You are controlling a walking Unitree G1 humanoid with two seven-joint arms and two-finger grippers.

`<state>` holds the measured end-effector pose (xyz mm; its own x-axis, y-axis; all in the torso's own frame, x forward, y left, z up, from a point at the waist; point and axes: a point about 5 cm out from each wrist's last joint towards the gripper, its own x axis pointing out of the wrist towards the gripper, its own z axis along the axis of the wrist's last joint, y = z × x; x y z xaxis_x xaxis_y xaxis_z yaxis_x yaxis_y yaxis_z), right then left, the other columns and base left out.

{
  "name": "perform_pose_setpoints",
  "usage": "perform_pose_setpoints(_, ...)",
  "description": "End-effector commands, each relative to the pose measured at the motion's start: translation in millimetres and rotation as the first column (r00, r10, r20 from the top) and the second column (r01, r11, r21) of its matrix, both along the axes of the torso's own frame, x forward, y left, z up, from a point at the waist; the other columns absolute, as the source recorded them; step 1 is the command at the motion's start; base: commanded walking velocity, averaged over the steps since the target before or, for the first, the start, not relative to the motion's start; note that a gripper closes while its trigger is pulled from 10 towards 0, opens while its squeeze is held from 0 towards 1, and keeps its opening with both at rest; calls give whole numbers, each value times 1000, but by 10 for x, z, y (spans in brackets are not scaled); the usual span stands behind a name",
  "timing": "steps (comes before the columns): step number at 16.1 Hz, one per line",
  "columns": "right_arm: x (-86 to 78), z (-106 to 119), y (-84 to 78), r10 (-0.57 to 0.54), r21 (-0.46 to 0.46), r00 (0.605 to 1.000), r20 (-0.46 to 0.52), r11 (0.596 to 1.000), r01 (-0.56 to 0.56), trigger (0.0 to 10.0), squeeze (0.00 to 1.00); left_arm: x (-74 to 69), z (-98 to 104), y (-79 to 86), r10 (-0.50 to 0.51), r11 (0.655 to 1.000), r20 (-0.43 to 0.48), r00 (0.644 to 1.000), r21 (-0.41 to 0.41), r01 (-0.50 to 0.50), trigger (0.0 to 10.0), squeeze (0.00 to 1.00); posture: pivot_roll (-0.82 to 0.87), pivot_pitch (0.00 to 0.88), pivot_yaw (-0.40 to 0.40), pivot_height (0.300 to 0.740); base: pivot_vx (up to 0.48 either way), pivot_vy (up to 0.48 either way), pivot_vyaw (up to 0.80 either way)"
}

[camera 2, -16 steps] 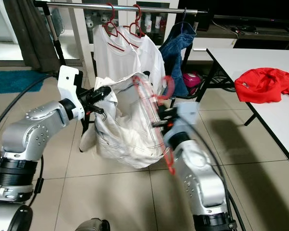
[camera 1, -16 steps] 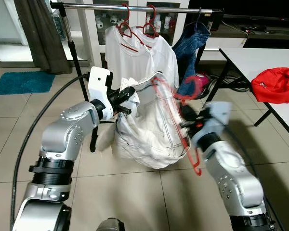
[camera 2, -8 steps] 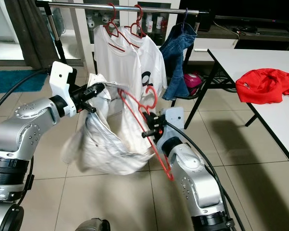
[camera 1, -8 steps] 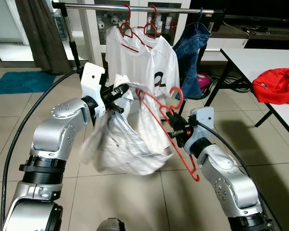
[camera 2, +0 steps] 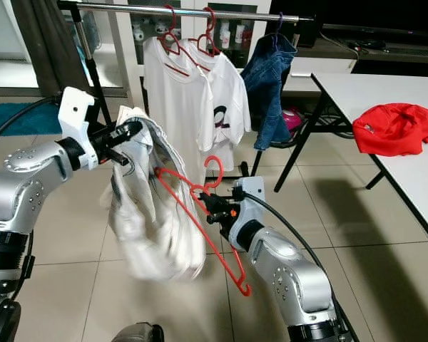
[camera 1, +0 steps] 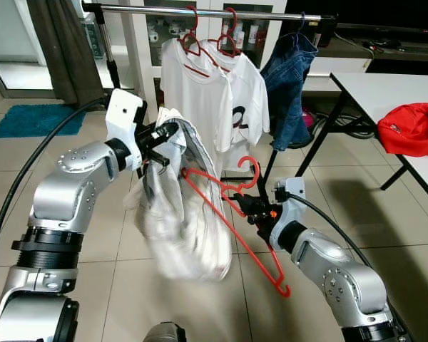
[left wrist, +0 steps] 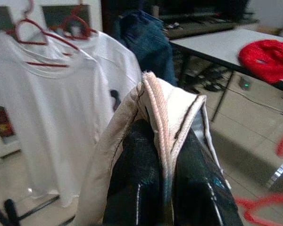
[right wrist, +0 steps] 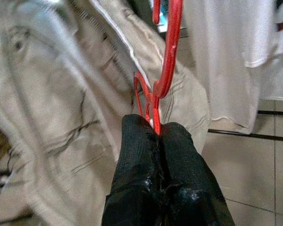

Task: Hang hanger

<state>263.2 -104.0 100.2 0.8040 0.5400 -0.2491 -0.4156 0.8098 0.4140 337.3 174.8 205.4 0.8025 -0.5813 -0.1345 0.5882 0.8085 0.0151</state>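
At frame centre my right tool (camera 1: 251,206) pinches the red hanger (camera 1: 228,217); upper left, my left tool (camera 1: 159,135) clamps the white trousers (camera 1: 178,214).

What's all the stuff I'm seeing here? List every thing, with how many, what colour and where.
Rail: one, silver, across the top.
T-shirts: two, white, hanging on red hangers from the rail.
Jeans: one pair, blue, hung at the rail's right end.
Table: one, white, at right.
Red cloth: one, bunched on the table.
Rug: one, blue, on the floor at left.
Curtain: one, dark, upper left.
Trousers: one pair, cream, dangling from the left gripper.
Hanger: one, red, tilted, in the right gripper.
Left gripper: black fingers pinching the trousers.
Right gripper: black fingers clamped on the hanger.
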Motion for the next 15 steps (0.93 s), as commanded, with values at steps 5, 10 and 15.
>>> perform_pose_setpoints(5, 263, 48, -303, -385, 5, 922, 40, 923, 385, 10000, 0, -87, 192, -77, -95, 995, 49, 994, 35, 94, 0, 0, 23, 0, -16, 740, 0, 0, 0)
perform_pose_setpoints(10, 352, 387, -405, -464, 127, 861, 207, 886, 447, 10000, 0, -245, 66, -147, -223, 972, 18, 975, 76, 221, 0, 0, 21, 0, -13, 740, 0, 0, 0)
perform_pose_setpoints(15, 362, 605, -269, -416, 224, 851, 321, 906, 358, 10000, 0, -301, -149, -239, -285, 935, -27, 958, 211, 284, 39, 0, 20, 0, -12, 740, 0, 0, 0)
